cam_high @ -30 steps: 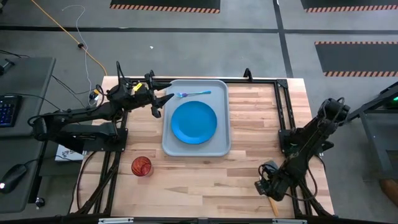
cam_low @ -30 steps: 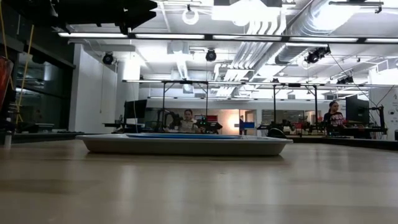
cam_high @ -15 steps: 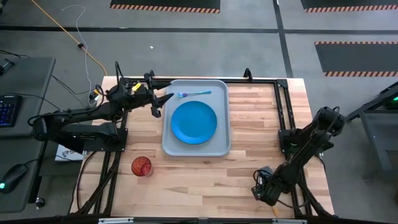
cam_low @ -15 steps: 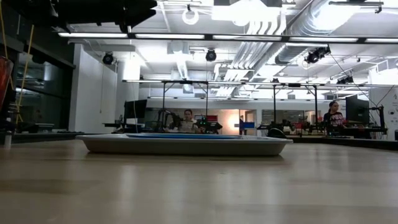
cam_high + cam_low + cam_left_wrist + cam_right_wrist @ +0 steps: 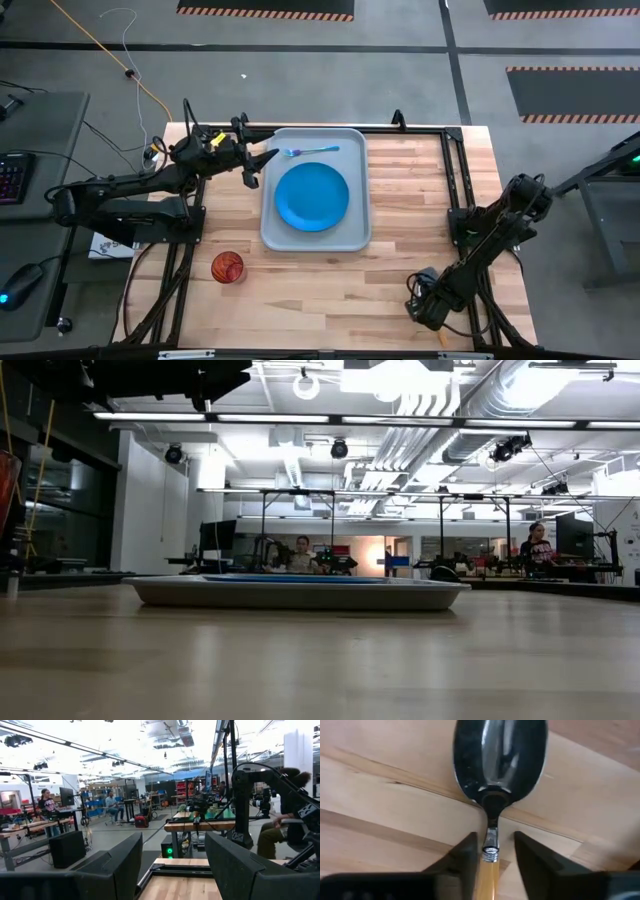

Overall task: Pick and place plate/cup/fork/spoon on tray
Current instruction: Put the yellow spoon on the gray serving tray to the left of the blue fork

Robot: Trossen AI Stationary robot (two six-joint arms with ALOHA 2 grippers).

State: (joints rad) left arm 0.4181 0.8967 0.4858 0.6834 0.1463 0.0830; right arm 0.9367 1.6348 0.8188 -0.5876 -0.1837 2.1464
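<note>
The light-grey tray (image 5: pixel 315 235) lies at the table's far middle and also shows in the low view (image 5: pixel 300 593). The blue plate (image 5: pixel 312 197) lies flat in it. The fork (image 5: pixel 310 151) lies in the tray along its far rim. The red-orange cup (image 5: pixel 227 267) stands on the table near the tray's near left corner. The spoon (image 5: pixel 499 760) lies flat on the table at the near right, and its orange handle end (image 5: pixel 441 340) shows past my right gripper. My right gripper (image 5: pixel 424 309) is low over the spoon. Its fingers (image 5: pixel 465 857) stand narrowly apart on either side of the handle near the neck (image 5: pixel 491 845). My left gripper (image 5: pixel 262 165) is open and empty by the tray's far left corner.
A black frame rail (image 5: pixel 455 190) runs along the table's right side, close to my right arm. The near table edge lies just behind the spoon's handle end. Bare wood lies between the tray and the spoon. People sit in the room beyond (image 5: pixel 302 552).
My right gripper has gone down onto the spoon and a little toward the table's near edge, so that it now covers most of the handle. It is still moving slowly, and its fingers are closing. The spoon has stayed in place.
</note>
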